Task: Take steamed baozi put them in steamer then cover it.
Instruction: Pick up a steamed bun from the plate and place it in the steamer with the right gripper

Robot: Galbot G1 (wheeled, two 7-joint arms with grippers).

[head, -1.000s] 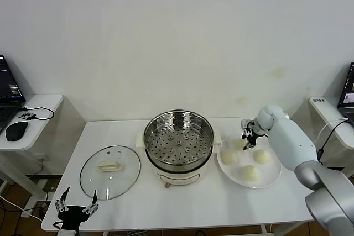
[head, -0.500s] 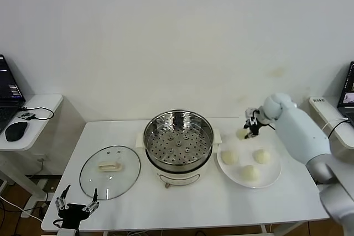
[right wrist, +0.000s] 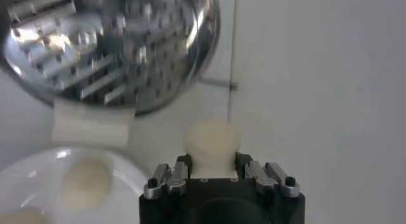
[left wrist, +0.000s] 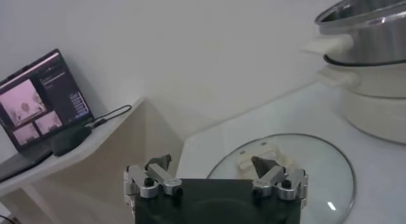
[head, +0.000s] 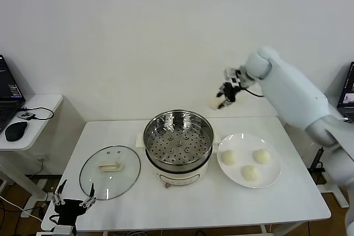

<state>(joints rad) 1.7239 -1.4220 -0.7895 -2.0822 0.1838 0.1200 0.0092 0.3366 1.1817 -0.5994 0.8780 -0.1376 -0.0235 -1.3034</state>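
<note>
The right claw (head: 223,99) is raised in the air behind the steamer (head: 178,141) and toward its right side, and it is closed on one steamed baozi (head: 215,103), which sits between its fingers and sticks out at the tip. In the right wrist view this bun (right wrist: 212,143) is directly in front of the claw (right wrist: 212,170), with the steamer's perforated tray (right wrist: 111,47) at the upper left of the picture. The tray is bare. Three other buns (head: 250,163) lie on the white plate (head: 275,179), just beside the steamer on the worktop (head: 210,208). The glass lid (head: 109,172) lies flat on the worktop at the steamer's left. The left claw (head: 71,202) hangs low at the worktop's front left corner, its fingers spread wide and holding nothing.
</note>
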